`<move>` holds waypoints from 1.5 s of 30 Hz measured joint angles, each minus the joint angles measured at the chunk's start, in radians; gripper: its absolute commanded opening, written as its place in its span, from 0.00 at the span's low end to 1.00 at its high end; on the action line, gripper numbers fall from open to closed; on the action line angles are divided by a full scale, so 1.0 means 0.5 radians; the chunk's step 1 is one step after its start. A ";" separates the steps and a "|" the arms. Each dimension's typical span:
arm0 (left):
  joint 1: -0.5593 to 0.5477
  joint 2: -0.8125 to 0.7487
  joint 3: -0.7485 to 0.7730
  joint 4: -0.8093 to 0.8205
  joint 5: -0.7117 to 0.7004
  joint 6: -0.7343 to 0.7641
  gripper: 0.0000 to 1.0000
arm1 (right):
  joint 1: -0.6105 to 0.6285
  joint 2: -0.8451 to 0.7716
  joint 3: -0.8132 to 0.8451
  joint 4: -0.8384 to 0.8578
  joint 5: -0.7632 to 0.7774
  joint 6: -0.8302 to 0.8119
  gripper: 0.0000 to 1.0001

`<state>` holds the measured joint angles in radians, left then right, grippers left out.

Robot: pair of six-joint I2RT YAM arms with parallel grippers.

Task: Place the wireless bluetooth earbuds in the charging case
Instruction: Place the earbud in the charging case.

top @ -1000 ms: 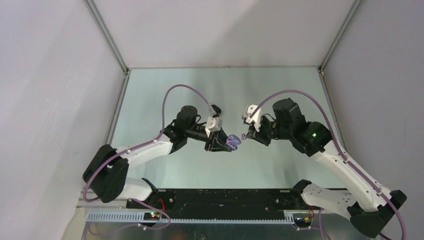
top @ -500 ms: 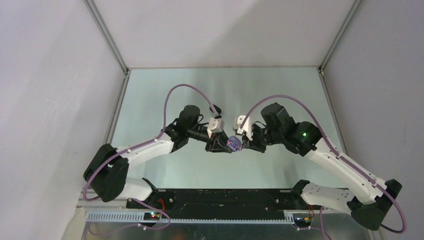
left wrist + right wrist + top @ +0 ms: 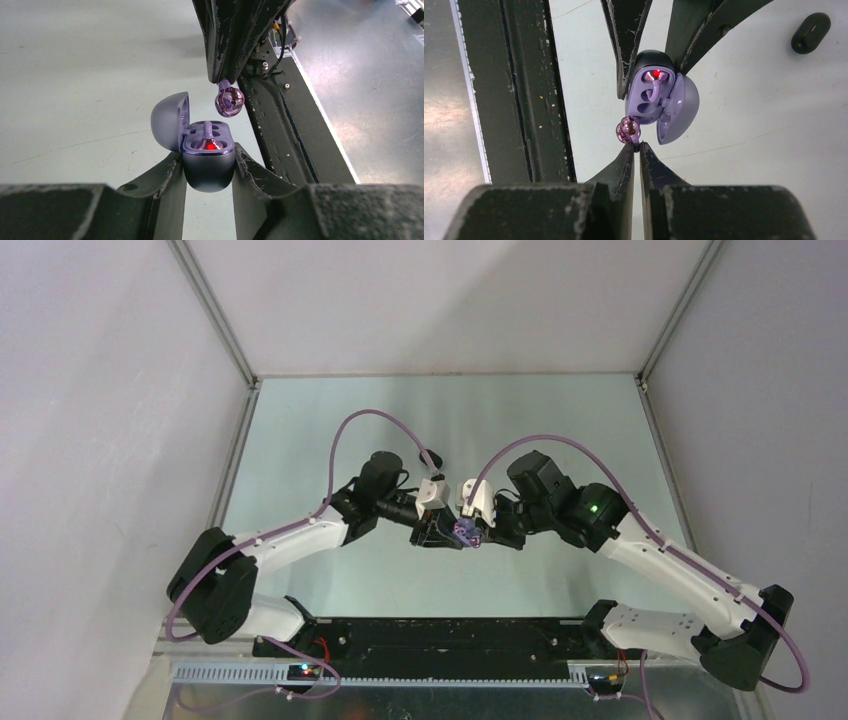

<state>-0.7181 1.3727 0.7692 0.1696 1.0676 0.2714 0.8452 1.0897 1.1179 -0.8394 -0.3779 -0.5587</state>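
Over the last second the right arm has swung in toward the left one, so the purple earbud (image 3: 229,100), earlier a little apart from the case (image 3: 207,165), now hangs just beside its open top, at about 1 o'clock in the left wrist view. The right fingers (image 3: 621,167) are nearly closed, pinching the earbud by its stem. The case sits upright, clamped between the left fingers (image 3: 160,182), with its lid (image 3: 170,120) swung open to 10 o'clock and a red light (image 3: 210,145) glowing inside. Both are held above the surface (image 3: 400,400). In the right wrist view a black oval thing (image 3: 810,32) lies at 2 o'clock, well apart.
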 measured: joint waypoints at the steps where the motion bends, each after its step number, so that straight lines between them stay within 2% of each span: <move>1: -0.001 0.000 0.000 -0.004 0.000 0.003 0.03 | 0.001 0.000 -0.003 0.002 0.005 0.000 0.11; 23: -0.014 0.004 0.031 -0.123 0.002 0.090 0.03 | 0.054 0.047 -0.042 0.063 0.135 0.002 0.11; 45: -0.031 0.018 0.063 -0.255 0.016 0.194 0.03 | 0.097 0.087 -0.050 0.061 0.134 0.002 0.11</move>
<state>-0.7338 1.3815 0.8009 0.0422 1.0756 0.3683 0.8936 1.1332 1.0931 -0.8089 -0.3111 -0.5579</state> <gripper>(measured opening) 0.374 0.112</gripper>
